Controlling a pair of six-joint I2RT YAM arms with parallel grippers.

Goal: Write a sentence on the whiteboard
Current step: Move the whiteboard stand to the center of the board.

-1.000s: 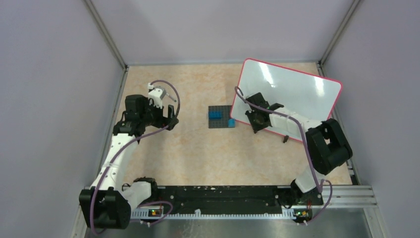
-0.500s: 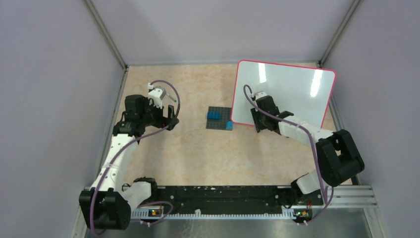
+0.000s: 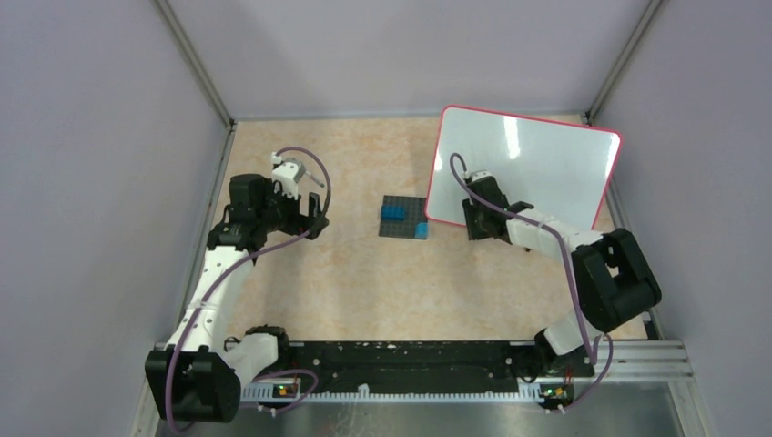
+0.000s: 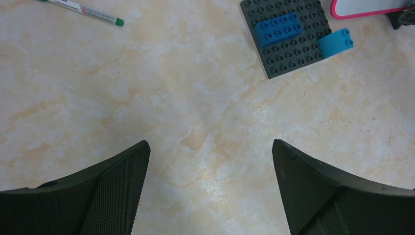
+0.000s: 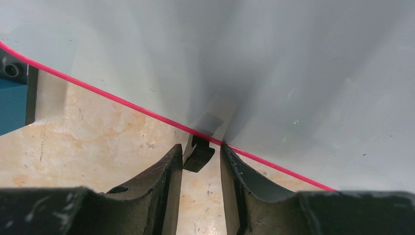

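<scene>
- Landmark: plate [image 3: 401,228], dark grey, mid-table, carrying a blue brick [image 4: 278,29]. A lighter blue brick [image 4: 335,41] sat at its board-side edge.
- Whiteboard [image 3: 537,173] lay just beside the plate, on the right arm's side and a bit farther from the bases. Its near corner reached the plate's edge. Flat or tipped: couldn't tell.
- Board face was white with glare streaks, red rim all round.
- Right gripper [image 3: 480,225] was at the board's near edge, just past the plate's board-side.
- In the right wrist view the fingers [image 5: 169,166] flanked a small black clip [image 5: 198,156] on the rim.
- Its jaws were narrowed to about clip width. One finger looked to be touching and the other had a sliver of gap. Couldn't tell if it was actually clamped.
- Left gripper [image 4: 210,147] hung over bare table [image 4: 195,98], well apart from the plate on the side away from the board. Its jaws were spread wide with nothing between them.
- A marker [image 4: 80,9] with a green cap lay on the table beyond the left gripper, well apart from the plate.
</scene>
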